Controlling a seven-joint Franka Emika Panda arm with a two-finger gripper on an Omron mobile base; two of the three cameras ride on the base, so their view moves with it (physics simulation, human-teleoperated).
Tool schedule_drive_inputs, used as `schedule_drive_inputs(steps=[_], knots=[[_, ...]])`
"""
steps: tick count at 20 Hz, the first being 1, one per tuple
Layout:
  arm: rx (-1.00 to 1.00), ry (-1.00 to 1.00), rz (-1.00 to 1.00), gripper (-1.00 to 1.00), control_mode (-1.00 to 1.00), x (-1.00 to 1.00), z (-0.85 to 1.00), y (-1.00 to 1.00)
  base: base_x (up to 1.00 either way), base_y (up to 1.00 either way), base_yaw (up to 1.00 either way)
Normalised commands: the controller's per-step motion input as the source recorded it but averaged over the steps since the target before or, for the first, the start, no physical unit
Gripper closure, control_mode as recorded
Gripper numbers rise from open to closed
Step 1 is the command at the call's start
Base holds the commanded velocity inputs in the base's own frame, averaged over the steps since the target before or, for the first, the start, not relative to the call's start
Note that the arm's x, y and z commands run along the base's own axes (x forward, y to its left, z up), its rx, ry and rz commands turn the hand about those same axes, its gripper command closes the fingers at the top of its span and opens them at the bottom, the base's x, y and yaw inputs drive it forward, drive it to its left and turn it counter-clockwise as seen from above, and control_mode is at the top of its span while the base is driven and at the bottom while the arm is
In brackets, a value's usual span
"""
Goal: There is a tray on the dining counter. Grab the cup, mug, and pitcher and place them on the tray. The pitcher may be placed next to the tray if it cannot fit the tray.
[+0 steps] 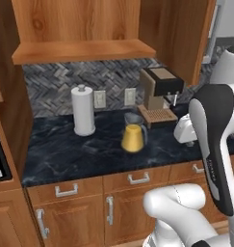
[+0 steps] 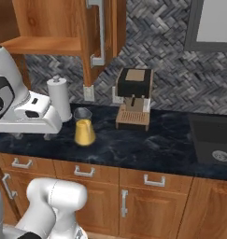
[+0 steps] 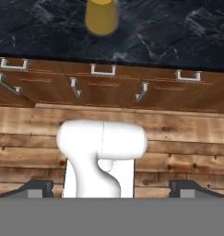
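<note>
Gripper (image 3: 111, 189) is hovering over the floor, finger tips (image 3: 37, 188) sitting wide apart, holding nothing. Pitcher (image 1: 134, 132) is standing on the black counter (image 1: 65, 154) at 12 o'clock, paper-towel roll (image 1: 83, 110) at its 10, coffee machine (image 1: 159, 94) at its 2.

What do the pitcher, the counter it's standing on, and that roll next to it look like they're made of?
The pitcher looks like clear glass: its upper part is see-through, the lower body yellow-orange, perhaps from liquid. The counter looks like polished black stone, judging by pale marbled veins and a slight sheen. The roll looks like matte white paper on an upright holder with a small knob on top, probably paper towels.
</note>
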Motion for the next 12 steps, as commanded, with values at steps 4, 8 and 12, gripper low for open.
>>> schedule_drive_inputs(steps=[4, 8, 12], knots=[[0.00, 0.00, 0.00, -1.00, 1.00, 0.00, 0.00, 0.00, -0.07, 0.83, 0.03], [0.00, 0.00, 0.00, -1.00, 1.00, 0.00, 0.00, 0.00, 0.33, 0.01, 0.00], [0.00, 0.00, 0.00, -1.00, 1.00, 0.00, 0.00, 0.00, 0.64, -0.14, 0.00]])
